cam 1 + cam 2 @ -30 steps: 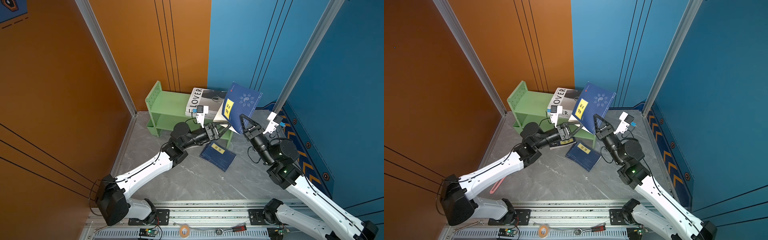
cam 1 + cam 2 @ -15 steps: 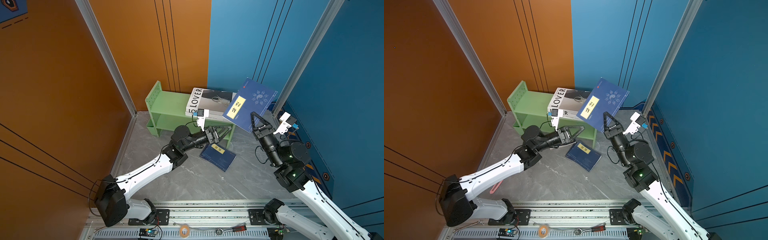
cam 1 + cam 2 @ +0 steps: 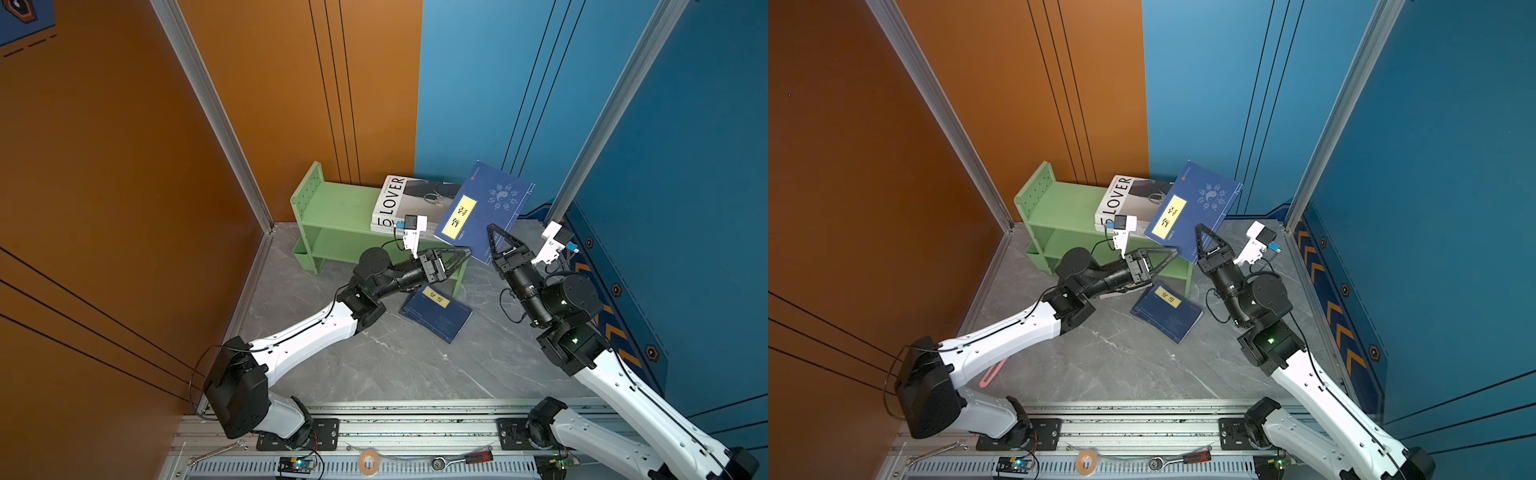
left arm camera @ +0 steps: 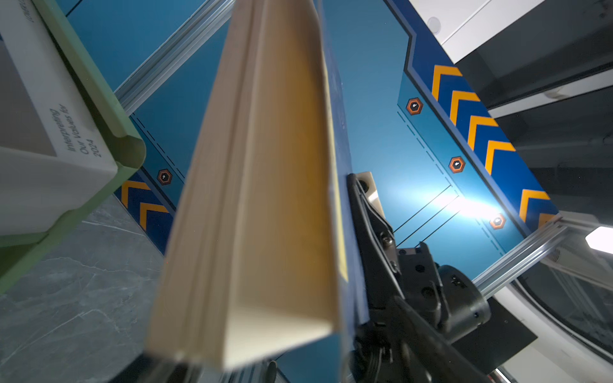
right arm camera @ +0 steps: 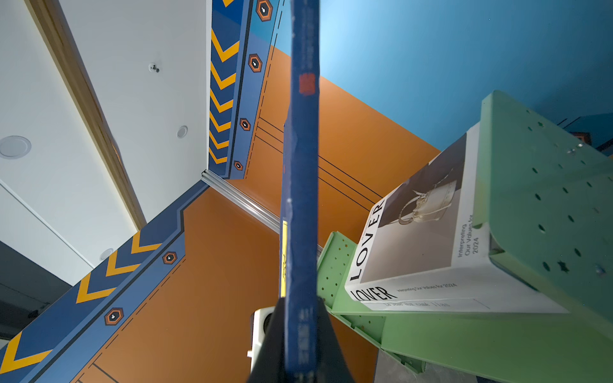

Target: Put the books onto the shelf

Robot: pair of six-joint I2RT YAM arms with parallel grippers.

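three books are counted in both top views: two navy, one white. one navy book (image 3: 486,208) is held in the air at centre frame, overlapping the right end of the single green shelf (image 3: 332,208). its yellow-labelled cover is turned to the camera and its long axis runs from lower left to upper right. its lower edge is pinched by the right gripper (image 3: 493,229). the white "lover" book (image 3: 409,199) lies flat on the top tier. the second navy book (image 3: 436,313) lies label up on the grey floor (image 3: 374,365), its long axis running from upper left to lower right. the left gripper (image 3: 464,252) is seen just below the held book; its jaws are spread wide.
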